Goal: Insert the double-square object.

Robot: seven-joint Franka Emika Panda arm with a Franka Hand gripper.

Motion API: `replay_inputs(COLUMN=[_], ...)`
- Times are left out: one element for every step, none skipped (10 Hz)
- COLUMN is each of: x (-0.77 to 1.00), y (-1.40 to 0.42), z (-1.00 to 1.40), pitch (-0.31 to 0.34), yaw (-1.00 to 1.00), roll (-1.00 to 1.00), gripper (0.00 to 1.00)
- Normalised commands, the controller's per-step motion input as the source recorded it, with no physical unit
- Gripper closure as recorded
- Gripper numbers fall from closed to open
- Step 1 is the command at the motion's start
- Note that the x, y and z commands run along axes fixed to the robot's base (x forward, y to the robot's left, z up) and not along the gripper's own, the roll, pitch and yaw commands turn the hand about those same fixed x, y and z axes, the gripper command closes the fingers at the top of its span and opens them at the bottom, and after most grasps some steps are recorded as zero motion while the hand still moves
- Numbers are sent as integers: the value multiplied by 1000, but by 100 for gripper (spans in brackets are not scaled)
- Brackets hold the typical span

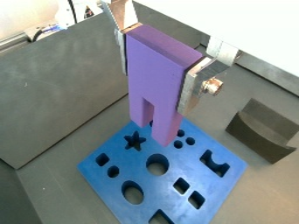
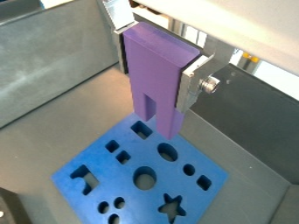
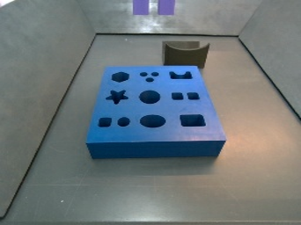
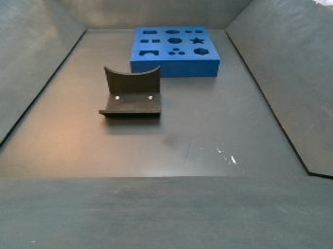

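My gripper (image 1: 158,66) is shut on the light purple double-square object (image 1: 158,83) and holds it upright, its two square prongs pointing down. The silver fingers (image 1: 191,87) clamp its upper part from both sides. Both wrist views show this; the object also shows in a wrist view (image 2: 158,83). The prongs hang above the blue board (image 1: 176,172), near its star cutout (image 1: 135,140), without touching it. In a side view only the prong tips (image 3: 156,7) show, high above the board (image 3: 153,149). The gripper is out of the side view that shows the board far away (image 4: 176,68).
A dark grey curved block (image 1: 263,129) stands on the floor beside the board, also in both side views (image 3: 185,53) (image 4: 130,94). Grey walls (image 3: 59,79) enclose the floor. The board has several cutouts of different shapes.
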Motion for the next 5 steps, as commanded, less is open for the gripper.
replay_inputs(x=[817,811,803,657,666], y=[0,0,-229,0,0], z=[-117,-206,-683,-1000,-1000], pitch=[0,0,0,0,0], yaw=[100,106,0,0,0], roll=[397,357,293,27,16], gripper=[100,100,100,100,100])
